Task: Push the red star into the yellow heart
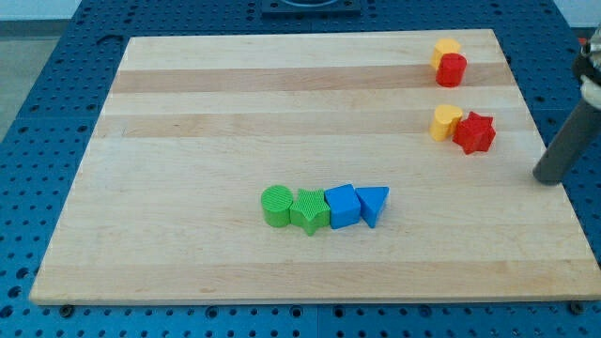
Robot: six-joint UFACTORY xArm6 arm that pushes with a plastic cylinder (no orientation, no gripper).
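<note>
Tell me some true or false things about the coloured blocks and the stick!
1. The red star block touches a yellow block. True.
2. My tip is pressing on the red star block. False: it sits apart, toward the view's right.
3. The green round block is at the left end of a row of four. True.
4. The blue triangle block is near the view's top. False: it ends that lower row.
5. The wooden board holds eight blocks. True.

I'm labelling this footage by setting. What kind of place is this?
Probably a robotics lab bench: a pale wooden board lies on a blue perforated metal table, with small coloured plastic blocks like the red star, and my tip.
</note>
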